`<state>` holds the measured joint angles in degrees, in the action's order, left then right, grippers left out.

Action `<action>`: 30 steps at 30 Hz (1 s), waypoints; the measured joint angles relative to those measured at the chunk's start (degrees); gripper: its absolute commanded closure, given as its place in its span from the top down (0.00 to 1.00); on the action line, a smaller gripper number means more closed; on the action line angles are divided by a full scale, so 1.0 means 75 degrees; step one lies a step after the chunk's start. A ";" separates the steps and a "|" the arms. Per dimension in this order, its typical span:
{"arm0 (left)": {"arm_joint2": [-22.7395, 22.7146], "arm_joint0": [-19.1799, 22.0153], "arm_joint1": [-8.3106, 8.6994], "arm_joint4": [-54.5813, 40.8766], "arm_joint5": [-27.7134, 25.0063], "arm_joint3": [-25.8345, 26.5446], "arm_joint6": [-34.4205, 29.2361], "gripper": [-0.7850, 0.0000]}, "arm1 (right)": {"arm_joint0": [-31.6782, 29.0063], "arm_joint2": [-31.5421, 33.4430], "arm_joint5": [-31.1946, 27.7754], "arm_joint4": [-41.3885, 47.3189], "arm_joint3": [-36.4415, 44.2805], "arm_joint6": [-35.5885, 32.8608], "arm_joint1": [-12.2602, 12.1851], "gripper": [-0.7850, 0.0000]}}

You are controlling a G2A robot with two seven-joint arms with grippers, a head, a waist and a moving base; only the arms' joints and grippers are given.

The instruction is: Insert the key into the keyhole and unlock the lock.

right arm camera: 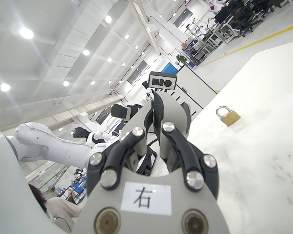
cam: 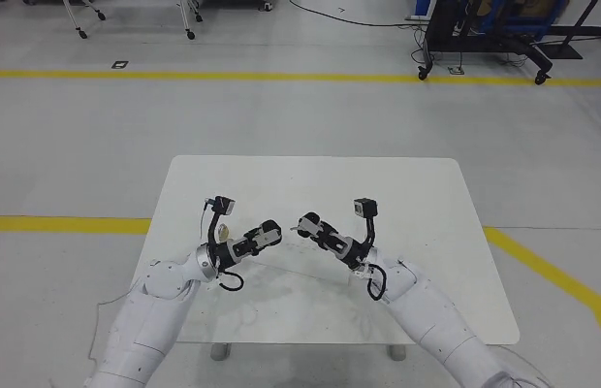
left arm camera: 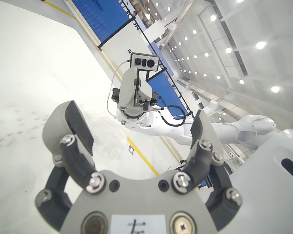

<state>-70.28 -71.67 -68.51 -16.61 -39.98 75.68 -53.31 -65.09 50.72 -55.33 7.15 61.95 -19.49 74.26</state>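
Top view: both arms bend inward over the white table [cam: 427,194], with the left gripper [cam: 269,231] and right gripper [cam: 305,223] tip to tip near its middle

Left wrist view: the left jaws stand wide apart, facing the right gripper

Right wrist view: the right jaws are pressed together; the brass lock [right arm camera: 228,116] lies on the table, off beside them and apart

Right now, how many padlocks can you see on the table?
1: a brass padlock lies on the white table, apart from the right gripper, which may hide others.
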 measured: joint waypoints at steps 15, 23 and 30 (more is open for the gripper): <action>0.0260 0.0117 0.0030 0.0497 0.0263 -0.0166 0.0298 0.16 | 0.0175 -0.0117 0.0162 -0.0664 -0.0100 -0.0199 0.0095 0.00; 0.0361 0.0197 0.0045 0.0533 0.0323 -0.0262 0.0362 0.06 | 0.0199 -0.0054 0.0248 -0.0597 -0.0026 -0.0536 0.0067 0.00; 0.0438 0.0235 0.0055 0.0516 0.0279 -0.0307 0.0397 0.07 | 0.0087 0.0082 0.0418 -0.0630 0.0042 -0.0470 0.0038 0.00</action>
<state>-66.99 -69.91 -68.10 -12.74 -37.89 73.38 -50.33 -64.44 51.34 -52.20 2.42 62.27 -23.01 74.55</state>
